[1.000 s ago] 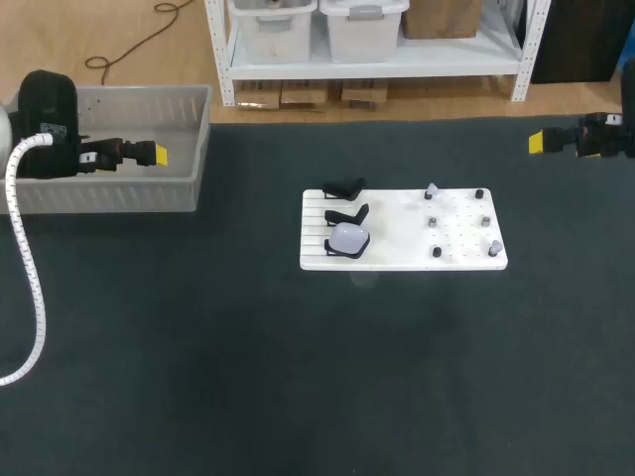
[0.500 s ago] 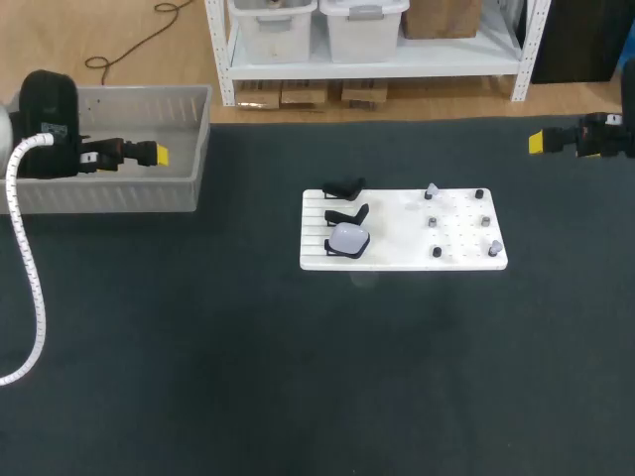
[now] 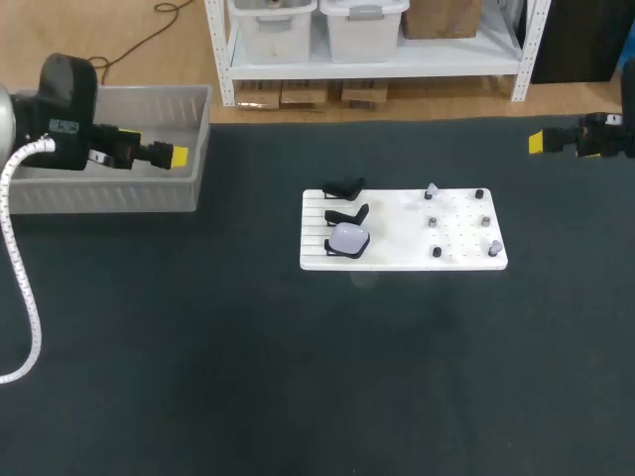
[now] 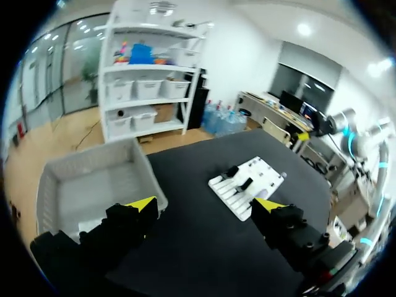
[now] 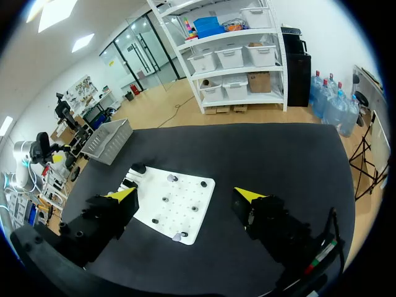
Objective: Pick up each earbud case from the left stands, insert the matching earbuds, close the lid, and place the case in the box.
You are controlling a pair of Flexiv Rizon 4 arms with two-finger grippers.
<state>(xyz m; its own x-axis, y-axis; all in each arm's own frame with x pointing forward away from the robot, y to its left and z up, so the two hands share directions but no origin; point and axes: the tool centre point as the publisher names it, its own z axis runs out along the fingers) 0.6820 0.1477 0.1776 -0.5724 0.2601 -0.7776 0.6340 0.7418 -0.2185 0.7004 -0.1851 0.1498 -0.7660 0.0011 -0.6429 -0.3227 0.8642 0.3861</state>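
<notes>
Head view: one white board (image 3: 404,260) lies mid-table on the dark mat (image 3: 298,377). Three black stands line its left part, and only the nearest stand (image 3: 338,250) carries an earbud case (image 3: 348,236), pale and with its lid shut; the other two stands (image 3: 342,186) are bare. Six small pegs (image 3: 434,221) stand in two rows on the board's right part. Two of them hold something pale, too small to tell what. One grey box (image 3: 99,196) sits at the table's far left corner. The left gripper (image 3: 177,156) hangs over the box's right wall, and the right gripper (image 3: 537,142) is at the far right edge, well apart from the board. Each shows one yellow tip here, so their spread cannot be told from this view.

Left wrist view: the gripper's two fingers stand wide apart with nothing between them. The box is under and ahead of it, and the board lies farther ahead.

Right wrist view: these fingers are also spread wide and hold nothing. The board with its six pegs lies ahead.
</notes>
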